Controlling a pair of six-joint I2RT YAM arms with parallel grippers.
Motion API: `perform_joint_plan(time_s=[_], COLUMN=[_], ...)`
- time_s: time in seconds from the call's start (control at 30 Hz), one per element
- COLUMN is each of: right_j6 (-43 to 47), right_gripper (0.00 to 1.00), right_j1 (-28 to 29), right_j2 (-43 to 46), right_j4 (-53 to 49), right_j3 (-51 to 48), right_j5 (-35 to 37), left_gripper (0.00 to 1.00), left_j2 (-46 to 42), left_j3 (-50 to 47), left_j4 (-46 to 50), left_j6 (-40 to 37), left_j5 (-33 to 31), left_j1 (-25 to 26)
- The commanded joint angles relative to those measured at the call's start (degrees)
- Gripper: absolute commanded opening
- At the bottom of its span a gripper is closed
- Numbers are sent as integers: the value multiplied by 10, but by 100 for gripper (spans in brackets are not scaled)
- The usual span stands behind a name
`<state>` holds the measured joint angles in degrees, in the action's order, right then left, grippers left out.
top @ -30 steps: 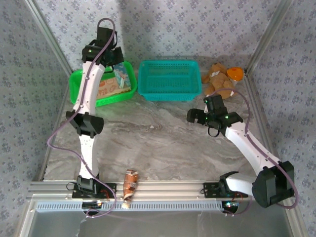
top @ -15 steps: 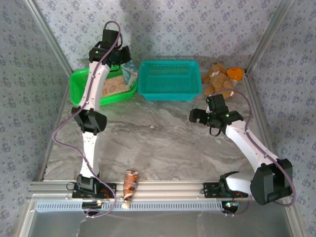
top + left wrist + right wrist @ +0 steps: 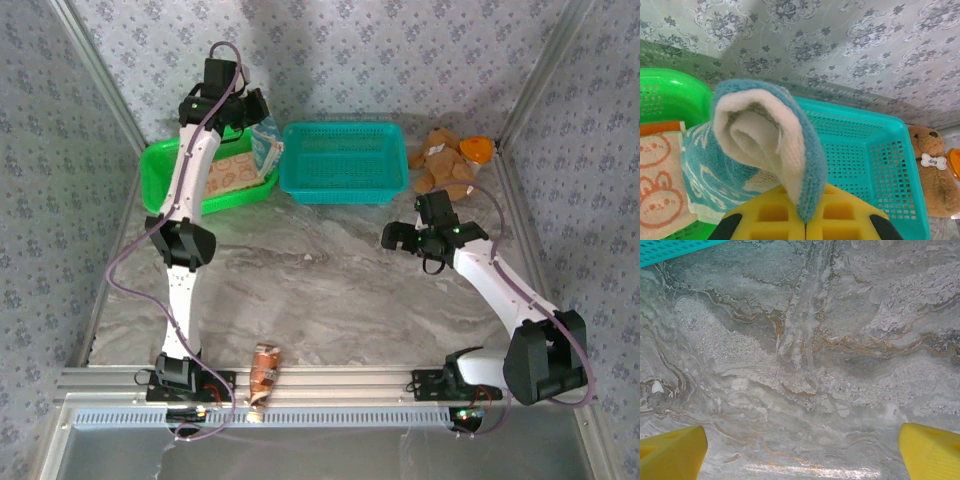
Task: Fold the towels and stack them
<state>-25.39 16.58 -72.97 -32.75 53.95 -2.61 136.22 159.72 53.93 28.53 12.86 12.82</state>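
Note:
My left gripper (image 3: pixel 255 118) (image 3: pixel 806 222) is shut on the teal towel (image 3: pixel 266 142) (image 3: pixel 765 135). The towel hangs in a fold over the gap between the green basket (image 3: pixel 158 165) (image 3: pixel 670 87) and the teal basket (image 3: pixel 343 185) (image 3: pixel 875 150). The pale peach towel (image 3: pixel 225 172) (image 3: pixel 657 182) with orange animals lies in the green basket. An orange towel edge (image 3: pixel 660 127) shows behind it. My right gripper (image 3: pixel 395 238) (image 3: pixel 802 450) stands open low over bare marble, with nothing between its yellow fingers (image 3: pixel 672 452).
A brown teddy bear (image 3: pixel 445 160) (image 3: pixel 935 170) with an orange piece sits at the back right by the teal basket. A brown crumpled packet (image 3: pixel 265 370) lies at the front edge near the left arm's base. Patterned walls close in the table.
The left gripper has lifted the teal towel partly out of the green basket and carried it right, toward the teal basket. The right arm has barely shifted.

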Motion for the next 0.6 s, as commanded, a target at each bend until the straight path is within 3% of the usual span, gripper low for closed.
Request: perform_joint_plan(time_s=[0.0,0.57], right_j6=[9,-4], right_gripper=[100,100], right_j1=[-4,0], right_j2=[-1,-16], right_j4=[-14,1], right_j3=[15,22], right_j5=[-7,-3], left_gripper=[0,0], left_j2=[12,-21], left_j3=[21,-25], left_j4=[-8,34], left_j6=[-12,-61], left_j5=[23,40], left_j1=[-17,-98])
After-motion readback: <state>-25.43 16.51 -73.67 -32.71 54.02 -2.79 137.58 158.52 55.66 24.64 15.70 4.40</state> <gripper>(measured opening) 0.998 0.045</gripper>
